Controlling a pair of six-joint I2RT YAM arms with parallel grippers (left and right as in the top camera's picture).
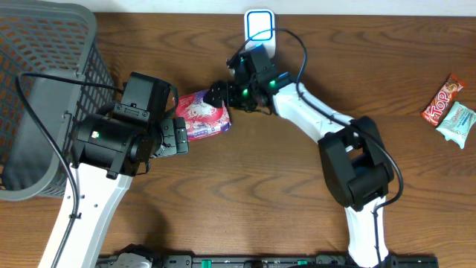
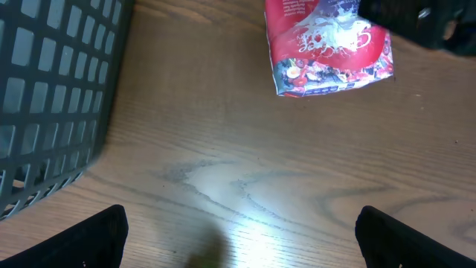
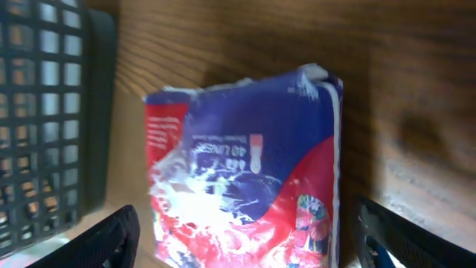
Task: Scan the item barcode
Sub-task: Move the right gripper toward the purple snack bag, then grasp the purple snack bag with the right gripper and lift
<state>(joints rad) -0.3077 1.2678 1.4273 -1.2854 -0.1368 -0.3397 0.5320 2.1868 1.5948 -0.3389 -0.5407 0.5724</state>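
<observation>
Pack (image 3: pixel 245 186) glossy, crinkled, red, white and blue.

Packet (image 1: pixel 203 115): top edge cut off in the left wrist view, bottom edge in the right wrist view; small print blurred, not readable. Basket (image 1: pixel 44 52): cut off at the overhead view's left edge.

We note the right gripper (image 3: pixel 245 249) with black fingers (image 3: pixel 111 238) spread wide, either side of a glossy red, blue and white plastic packet (image 3: pixel 245 164) over the brown wooden table (image 3: pixel 260 37). Contact unclear. A dark grey plastic mesh basket (image 3: pixel 44 112) stands at left.
</observation>
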